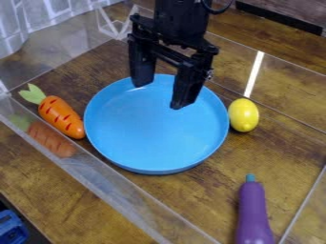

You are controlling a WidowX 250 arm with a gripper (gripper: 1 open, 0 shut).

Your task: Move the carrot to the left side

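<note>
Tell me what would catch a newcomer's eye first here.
Probably the big bright blue plate mid-table, with the black gripper open over its far part. Next, the orange carrot left of the plate in the picture, and the yellow lemon right of it.
</note>
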